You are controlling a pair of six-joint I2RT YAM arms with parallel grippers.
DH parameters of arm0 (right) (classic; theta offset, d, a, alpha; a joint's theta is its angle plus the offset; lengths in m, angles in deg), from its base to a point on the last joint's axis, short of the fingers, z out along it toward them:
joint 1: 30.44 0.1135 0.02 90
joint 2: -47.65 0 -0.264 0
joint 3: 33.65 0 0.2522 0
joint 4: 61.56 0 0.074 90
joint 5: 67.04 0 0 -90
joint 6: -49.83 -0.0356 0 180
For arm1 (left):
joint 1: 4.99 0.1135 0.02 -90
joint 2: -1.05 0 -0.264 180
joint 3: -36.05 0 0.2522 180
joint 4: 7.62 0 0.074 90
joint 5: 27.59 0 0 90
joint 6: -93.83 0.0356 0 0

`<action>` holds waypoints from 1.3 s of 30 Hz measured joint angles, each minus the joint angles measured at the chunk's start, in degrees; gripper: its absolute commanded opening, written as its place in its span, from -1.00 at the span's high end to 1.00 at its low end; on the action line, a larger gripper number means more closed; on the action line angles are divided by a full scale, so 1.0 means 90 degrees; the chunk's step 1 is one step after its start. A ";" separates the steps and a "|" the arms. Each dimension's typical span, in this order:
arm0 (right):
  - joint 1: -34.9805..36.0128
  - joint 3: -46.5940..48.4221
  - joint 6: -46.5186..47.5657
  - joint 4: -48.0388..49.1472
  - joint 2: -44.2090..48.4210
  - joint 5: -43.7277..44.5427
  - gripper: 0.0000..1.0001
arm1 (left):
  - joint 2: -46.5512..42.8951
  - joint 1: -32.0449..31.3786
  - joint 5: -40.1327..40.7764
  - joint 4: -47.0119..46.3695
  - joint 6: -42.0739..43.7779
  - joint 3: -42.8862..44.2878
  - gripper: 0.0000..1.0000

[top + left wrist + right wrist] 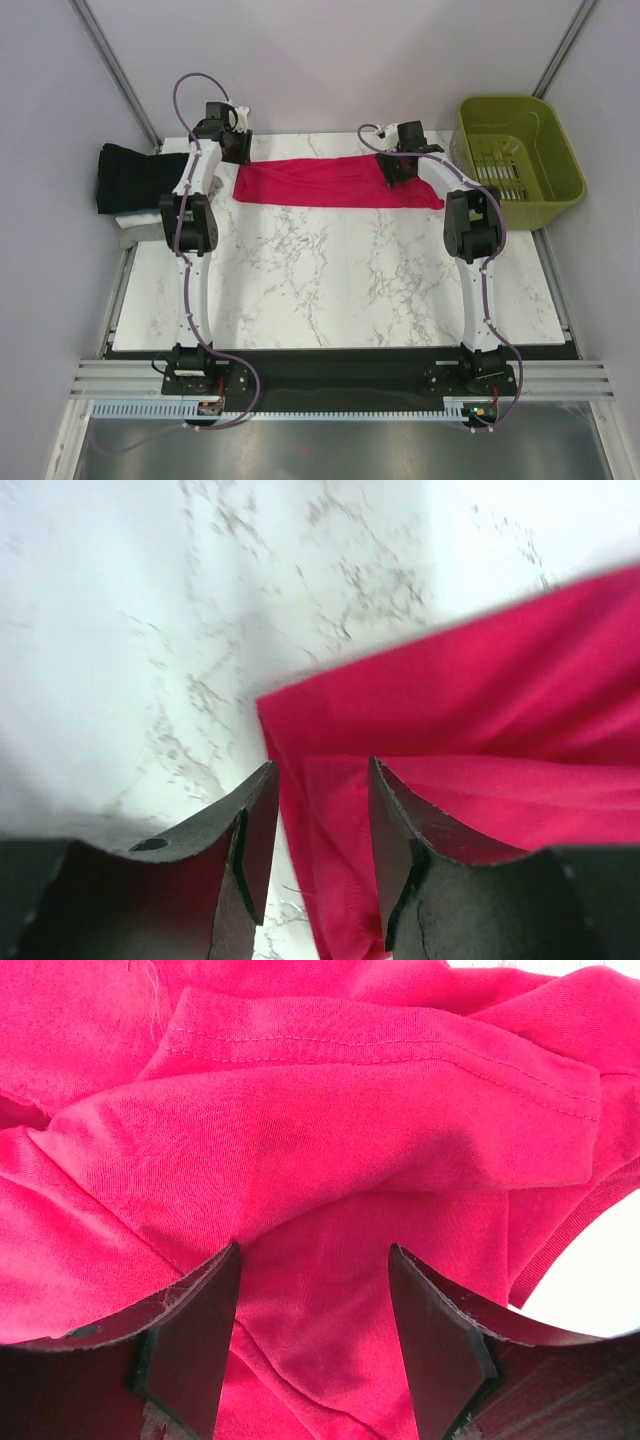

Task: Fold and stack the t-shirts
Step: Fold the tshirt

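Observation:
A crimson-pink t-shirt (330,183) lies folded into a long flat strip across the far side of the marble table (330,290). My left gripper (235,150) hovers at its left end. In the left wrist view that gripper (322,770) stands open, with the shirt's corner (480,710) lying loose under the gap. My right gripper (395,168) is over the strip's right end. Its jaws (313,1250) are wide open just above rumpled layers of the shirt (330,1110), gripping nothing. A folded black t-shirt (135,178) sits on the table's far left corner on white (140,220) and grey cloth.
An olive-green plastic basket (530,212) stands on the table's far right corner, near the right arm's elbow. Grey walls close in on both sides and behind. The arms' bases are bolted at the near edge.

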 measured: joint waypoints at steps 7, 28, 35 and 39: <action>0.0002 -0.0075 0.0024 0.0061 0.0039 0.0058 -0.39 | -0.0894 0.0005 0.0027 -0.0430 -0.0007 -0.0486 0.03; 0.0005 -0.0075 0.0024 0.0061 0.0049 0.0070 -0.39 | -0.1540 -0.0216 -0.1979 0.0474 -0.0192 -0.2606 0.11; 0.0005 -0.0075 0.0029 0.0058 0.0051 0.0073 -0.40 | -0.1139 -0.0248 -0.1477 0.0474 -0.0189 -0.2183 0.11; 0.0005 -0.0117 0.0049 0.0061 0.0075 0.0097 -0.40 | -0.1095 -0.0226 -0.0874 0.0459 -0.0187 -0.2154 0.09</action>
